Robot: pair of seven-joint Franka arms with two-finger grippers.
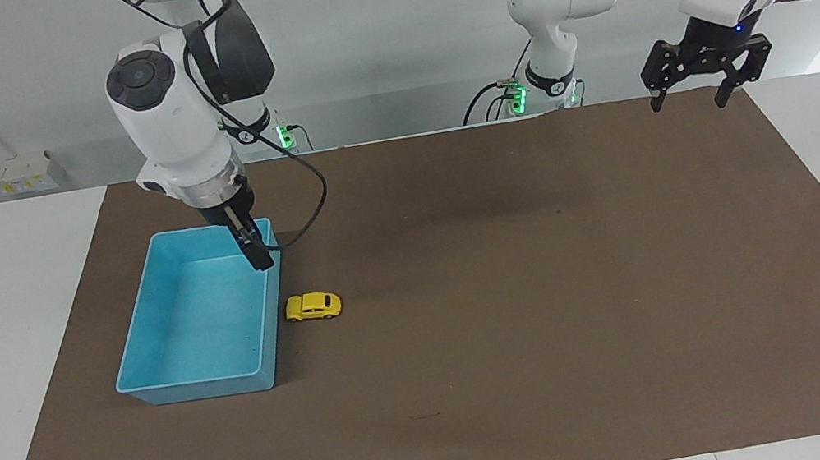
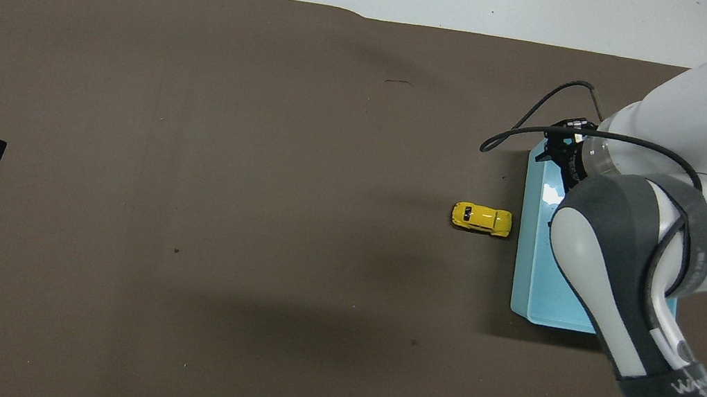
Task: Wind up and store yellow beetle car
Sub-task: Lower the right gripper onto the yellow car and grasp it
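R hand (image 1: 258,257) hangs over blue bin (image 1: 145,341) rim, grip state can't tell, prob. lining up on yellow beetle car (image 1: 314,306), which sits on counter just beside bin. L hand (image 1: 708,78) open, empty, waits well apart.

The open light-blue plastic bin (image 1: 201,315) stands just beside the small yellow beetle car (image 1: 313,305), walling off that flank. My right gripper (image 1: 258,257) hangs over the bin's edge there. Bare brown mat (image 1: 556,305) borders the car's remaining flanks.
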